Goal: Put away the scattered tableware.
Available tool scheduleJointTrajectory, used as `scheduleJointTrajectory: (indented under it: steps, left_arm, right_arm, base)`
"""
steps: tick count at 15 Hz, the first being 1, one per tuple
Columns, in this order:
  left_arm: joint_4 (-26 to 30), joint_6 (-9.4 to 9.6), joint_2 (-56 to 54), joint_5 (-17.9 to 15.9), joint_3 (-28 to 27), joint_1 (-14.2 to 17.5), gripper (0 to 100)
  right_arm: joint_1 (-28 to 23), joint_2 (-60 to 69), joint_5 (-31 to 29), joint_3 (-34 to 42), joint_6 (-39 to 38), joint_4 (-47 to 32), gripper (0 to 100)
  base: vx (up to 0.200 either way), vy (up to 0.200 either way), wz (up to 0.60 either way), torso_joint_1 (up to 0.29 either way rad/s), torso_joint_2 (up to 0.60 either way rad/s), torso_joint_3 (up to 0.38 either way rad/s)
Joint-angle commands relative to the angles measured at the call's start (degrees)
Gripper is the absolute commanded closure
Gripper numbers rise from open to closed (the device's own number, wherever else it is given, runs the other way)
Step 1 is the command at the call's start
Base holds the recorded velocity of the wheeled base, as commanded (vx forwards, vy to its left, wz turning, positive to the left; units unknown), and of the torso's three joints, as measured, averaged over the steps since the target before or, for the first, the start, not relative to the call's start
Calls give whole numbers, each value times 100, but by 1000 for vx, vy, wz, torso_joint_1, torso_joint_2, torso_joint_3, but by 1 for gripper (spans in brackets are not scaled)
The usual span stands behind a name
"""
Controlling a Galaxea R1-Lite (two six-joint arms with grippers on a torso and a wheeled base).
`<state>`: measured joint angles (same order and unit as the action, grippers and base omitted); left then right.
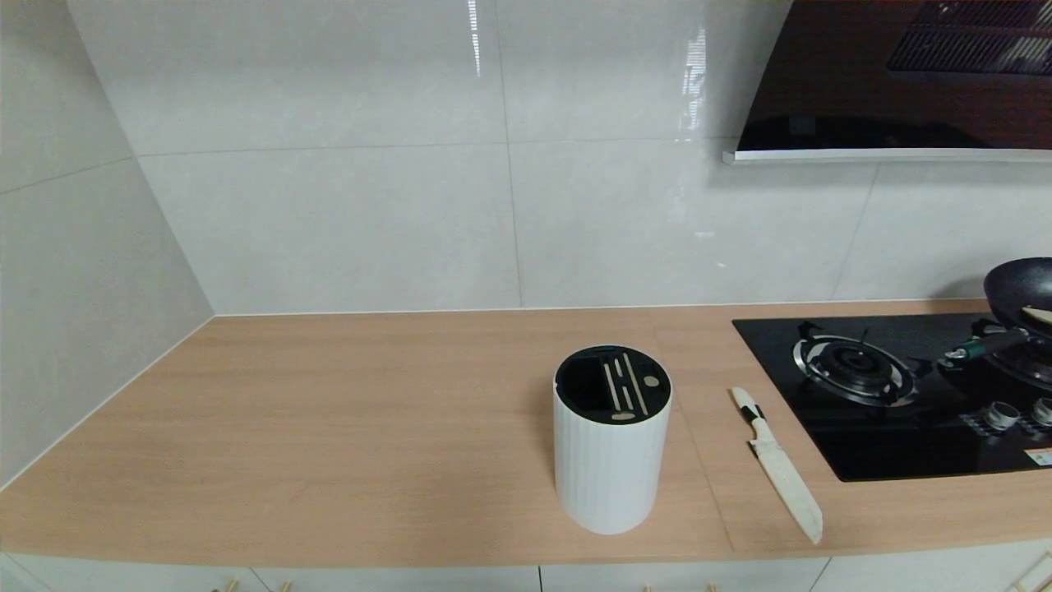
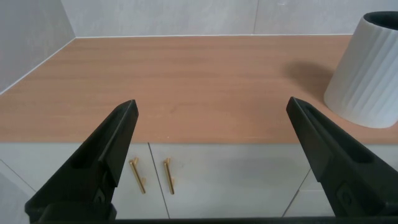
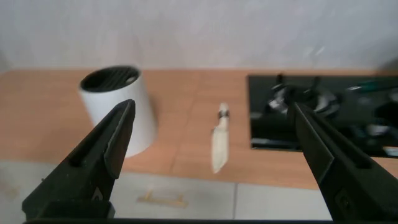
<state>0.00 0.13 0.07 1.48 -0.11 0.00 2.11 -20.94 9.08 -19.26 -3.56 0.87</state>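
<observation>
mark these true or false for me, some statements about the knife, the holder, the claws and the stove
1. The white knife with a black band lies flat on the wooden countertop. True.
2. The knife lies to the left of the white ribbed cylindrical holder. False: it lies on the holder's right, between it and the black gas stove.
3. A blade stands in the holder's slots. False: the slots in its black top look empty.
4. The left claw and the right claw are both open and empty. True.
5. A black wok sits on the stove. True.
</observation>
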Motion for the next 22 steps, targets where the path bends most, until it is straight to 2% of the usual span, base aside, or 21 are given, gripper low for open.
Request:
scheduleJointTrajectory:
  steps: [1, 3, 6, 10, 13, 16, 22]
  left_arm:
    - [9, 4, 1, 2, -7, 0, 0]
    - [0, 4, 1, 2, 2, 0, 0]
    - [0, 4, 1, 2, -7, 0, 0]
    - [0, 4, 1, 2, 2, 0, 0]
    - [0, 4, 1, 2, 2, 0, 0]
    - [9, 4, 1, 2, 2, 0, 0]
    - [9, 4, 1, 2, 2, 0, 0]
  right_arm:
    - [141, -2766, 437, -1080, -13, 28, 0]
    - [290, -4128, 401, -1590, 13, 168, 0]
    - [431, -6211, -267, -2152, 189, 810, 0]
    - [721, -8083, -1198, -2345, 338, 2049, 0]
    - [721, -9261, -1453, -2337, 356, 2603, 0]
    - [721, -10202, -1576, -2328, 444, 3702, 0]
    - [712, -10755, -1673, -2389, 479, 3869, 0]
  base:
    - [0, 0, 0, 0, 0, 0]
    - [0, 0, 0, 0, 0, 0]
    - [0, 0, 0, 0, 0, 0]
    - [0, 0, 0, 0, 0, 0]
    - [0, 0, 0, 0, 0, 0]
    - [0, 0, 0, 0, 0, 0]
    - [0, 0, 0, 0, 0, 0]
